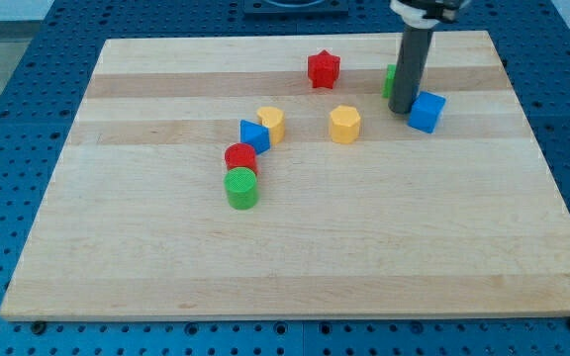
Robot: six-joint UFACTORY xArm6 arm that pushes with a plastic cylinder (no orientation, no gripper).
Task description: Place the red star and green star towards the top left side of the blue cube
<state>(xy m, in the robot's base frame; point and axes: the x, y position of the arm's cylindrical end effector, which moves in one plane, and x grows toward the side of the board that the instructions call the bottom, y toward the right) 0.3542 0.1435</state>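
Note:
The blue cube (427,111) lies at the view's upper right of the wooden board. My tip (400,109) rests on the board just left of the blue cube, touching or nearly touching it. The green star (389,80) is mostly hidden behind my rod, only its left edge showing, up and left of the cube. The red star (324,69) lies further left, near the board's top edge.
A yellow hexagon-like block (344,125) lies left of my tip. A yellow block (272,124), a blue triangular block (253,135), a red cylinder (240,157) and a green cylinder (241,188) form a diagonal chain at the centre left. The board (295,257) has blue pegboard around it.

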